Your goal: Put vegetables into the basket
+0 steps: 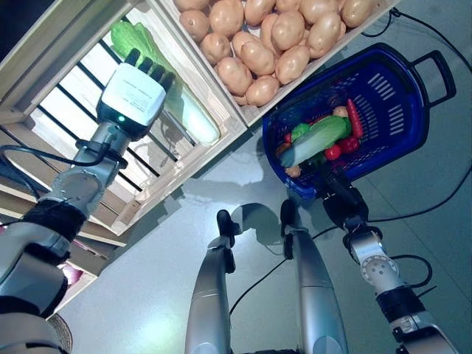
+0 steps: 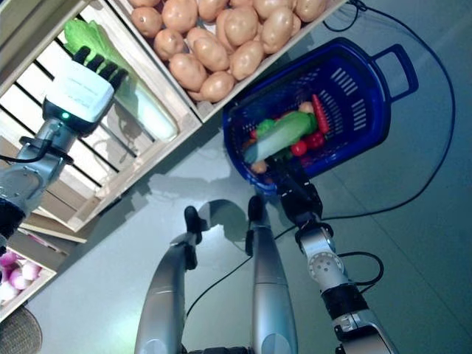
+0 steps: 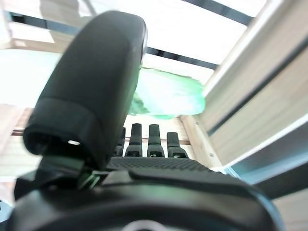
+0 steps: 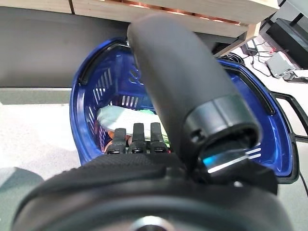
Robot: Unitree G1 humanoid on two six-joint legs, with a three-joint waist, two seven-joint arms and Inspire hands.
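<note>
A long green-and-white cabbage [image 1: 193, 118] lies in a slatted wooden crate [image 1: 158, 188]. My left hand [image 1: 133, 96] hovers over its leafy end, fingers [image 3: 154, 139] straight and open, holding nothing; the left wrist view shows the cabbage [image 3: 168, 96] just past them. The blue plastic basket [image 1: 398, 110] stands on the floor at the right. It holds another cabbage [image 1: 317, 140], a red pepper [image 1: 355, 118] and small red and green vegetables. My right hand [image 1: 341, 198] is at the basket's near rim [image 4: 96, 82], its fingers [image 4: 137, 139] straight against it.
A second crate full of potatoes [image 1: 265, 37] sits between the cabbage crate and the basket. A lower crate at the left edge holds red onions [image 2: 11, 269]. The basket's handle [image 1: 435, 70] points away from me.
</note>
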